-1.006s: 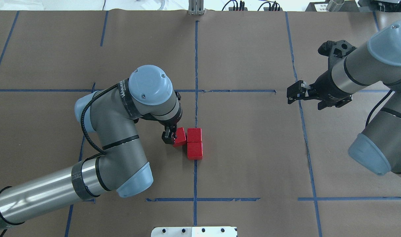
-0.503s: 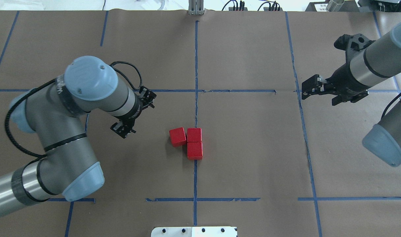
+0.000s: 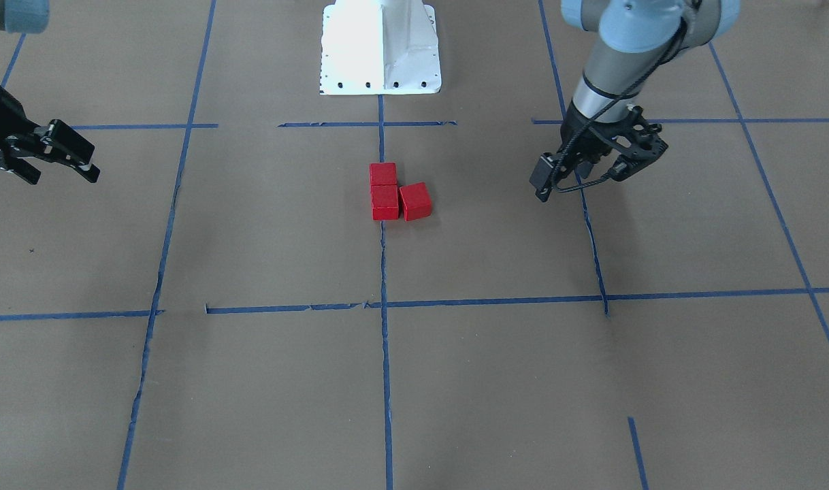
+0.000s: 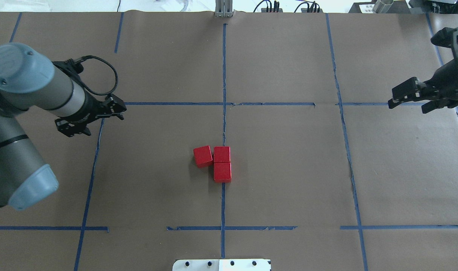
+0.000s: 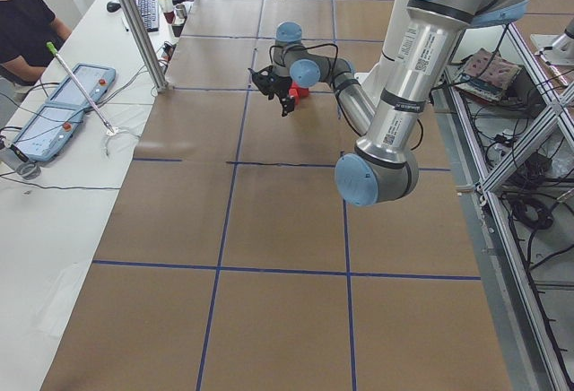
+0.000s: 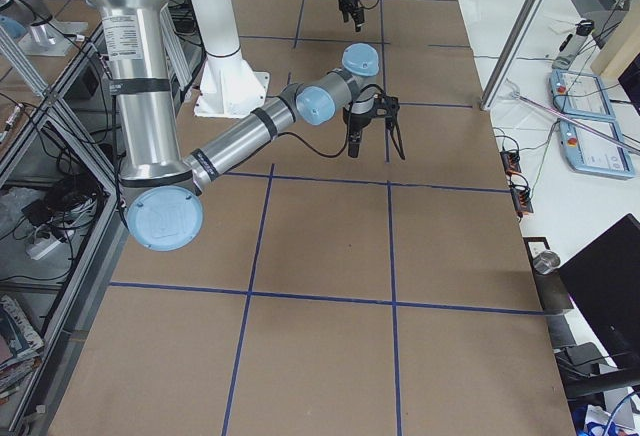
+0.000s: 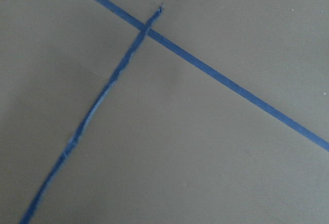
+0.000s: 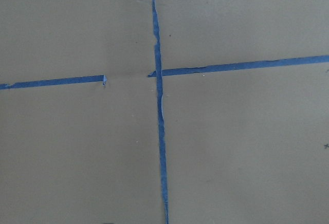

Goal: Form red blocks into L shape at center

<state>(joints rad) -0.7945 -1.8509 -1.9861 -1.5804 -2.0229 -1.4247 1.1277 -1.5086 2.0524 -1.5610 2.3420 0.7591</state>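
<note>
I judge the job nearly done: the red blocks (image 4: 222, 164) touch in an L at the center (image 4: 281, 158), the left one skewed, while my left hand (image 4: 97, 119) and right hand (image 4: 409, 101) hang wide open, empty.

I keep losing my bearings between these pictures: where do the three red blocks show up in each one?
Front-facing: red blocks at centre, below the white base.
Overhead: centre, above the base.
Left side: upper middle, partly hidden by an arm.
Right side: not visible.
Left wrist: not in it.
Right wrist: not in it.
Shared landmark: the white base.
</note>
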